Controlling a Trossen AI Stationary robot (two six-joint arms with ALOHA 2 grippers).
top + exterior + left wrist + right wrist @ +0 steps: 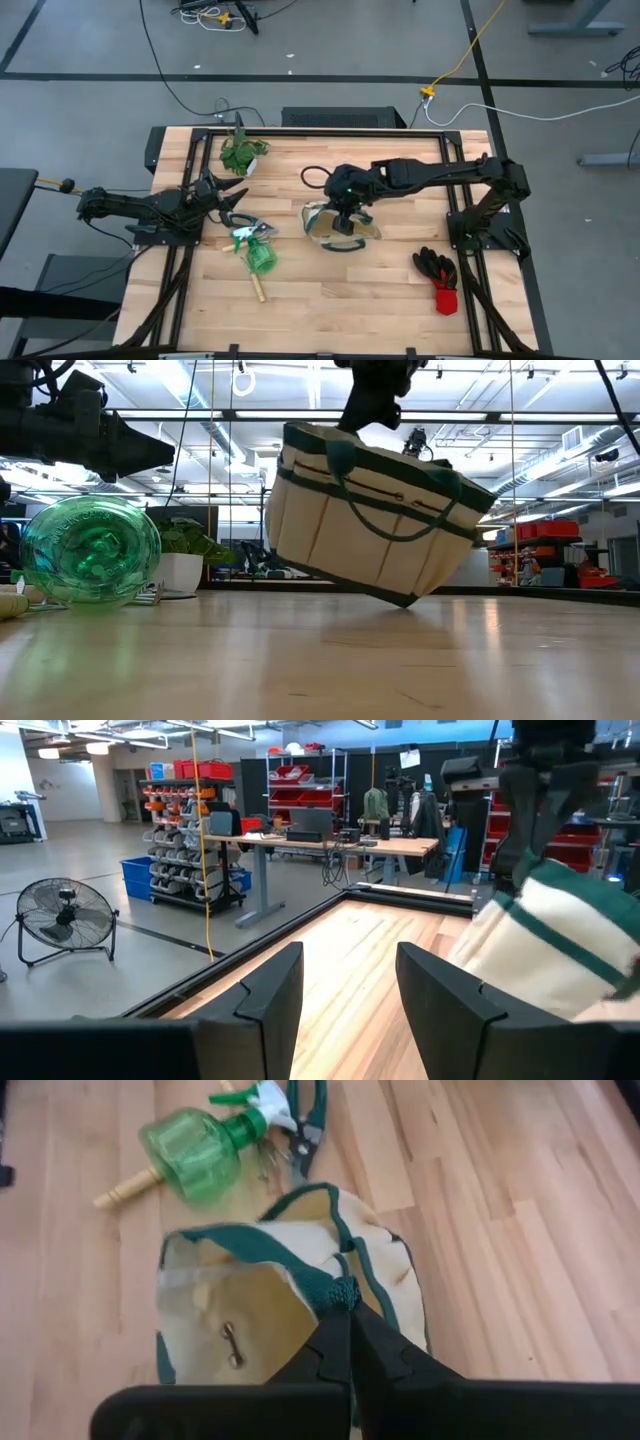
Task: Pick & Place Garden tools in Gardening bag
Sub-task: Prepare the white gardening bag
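The cream gardening bag [340,228] with dark green trim hangs tilted under my right gripper [346,212], which is shut on it mid-table. The bag's mouth is open in the right wrist view [240,1310]. The rounded green spray bottle [262,256] lies on its side over the wooden-handled rake [258,290], beside the green-and-white shears [248,230]. My left gripper [240,203] is open and empty, just left of the shears. The black-and-red gloves [438,274] lie at the right. My right gripper pinches the dark green strap at the bag's top rim [338,1288] between its two fingers, coming from above and pointing down. The bag hangs tilted below the fingers in the low view [380,510]. Its lowest corner [404,600] is at or just above the table; which, I cannot tell.
A small leafy potted plant [242,153] stands at the far left of the table. Black frame rails run along the table's left, right and far sides. Bare wood lies between the bag and the near edge.
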